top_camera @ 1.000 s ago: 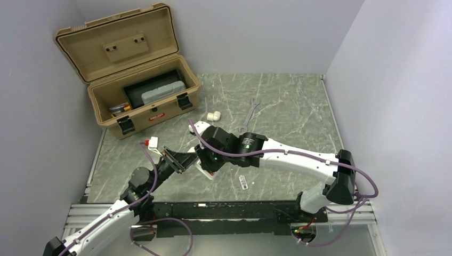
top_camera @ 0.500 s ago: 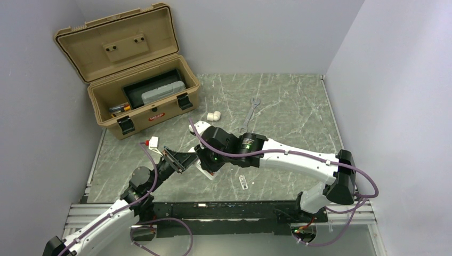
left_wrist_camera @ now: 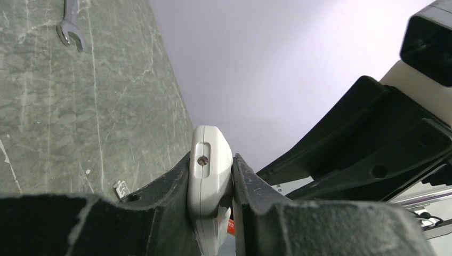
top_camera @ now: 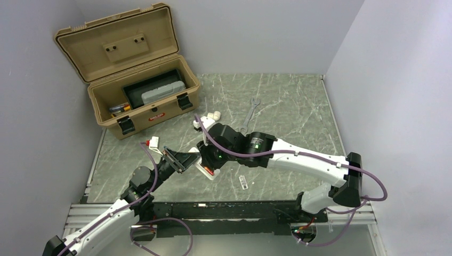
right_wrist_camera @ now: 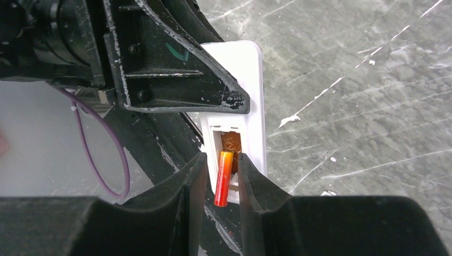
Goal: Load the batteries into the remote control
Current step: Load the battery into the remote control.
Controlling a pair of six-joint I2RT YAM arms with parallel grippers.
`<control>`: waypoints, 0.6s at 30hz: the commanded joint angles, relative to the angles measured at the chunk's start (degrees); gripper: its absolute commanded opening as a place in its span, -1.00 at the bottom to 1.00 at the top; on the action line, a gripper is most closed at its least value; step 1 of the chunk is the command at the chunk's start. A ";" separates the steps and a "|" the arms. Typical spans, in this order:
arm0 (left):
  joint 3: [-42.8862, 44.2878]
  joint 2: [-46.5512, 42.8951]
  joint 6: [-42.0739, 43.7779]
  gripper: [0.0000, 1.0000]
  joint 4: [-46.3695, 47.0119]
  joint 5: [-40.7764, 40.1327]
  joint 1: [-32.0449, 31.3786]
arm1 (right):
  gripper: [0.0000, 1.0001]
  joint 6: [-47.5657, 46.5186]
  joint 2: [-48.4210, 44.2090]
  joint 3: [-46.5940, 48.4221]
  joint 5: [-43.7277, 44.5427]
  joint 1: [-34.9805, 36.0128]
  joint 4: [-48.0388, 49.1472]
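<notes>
Green marbled table (top_camera: 288, 101). Left gripper (left_wrist_camera: 211, 184) is clamped on the remote control (right_wrist_camera: 253, 96) by its edges, leaving the recess exposed to the right gripper (right_wrist_camera: 221, 160). Battery (right_wrist_camera: 223, 181) tilted, top end in the recess; right jaws sit narrow either side, can't tell if they grip

The remote control (left_wrist_camera: 209, 176) is showing smooth white plastic with a faint sheen. The battery (right_wrist_camera: 223, 178) is gleaming in a glossy orange-red casing. The left end effector (left_wrist_camera: 211, 165) and right end effector (right_wrist_camera: 220, 162) are showing matt black plastic, rough-grained and scuffed with pale scratches. The worktop (top_camera: 288, 101) is looking like dull green marbled stone veined in white. The wrench (top_camera: 249, 114) is shining as bare silver metal. The toolbox (top_camera: 141, 113) is presenting matt tan plastic.
</notes>
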 commanded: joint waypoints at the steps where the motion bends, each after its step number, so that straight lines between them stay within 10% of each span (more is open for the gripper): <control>1: -1.37 -0.58 -0.78 -1.00 1.11 0.71 0.03 | -0.38 -3.59 -5.69 -0.98 0.72 -0.01 4.04; 18: 1.57 -2.24 -3.64 -1.00 -5.72 9.23 0.04 | -0.24 -37.99 -32.66 -30.07 -27.75 -0.92 30.24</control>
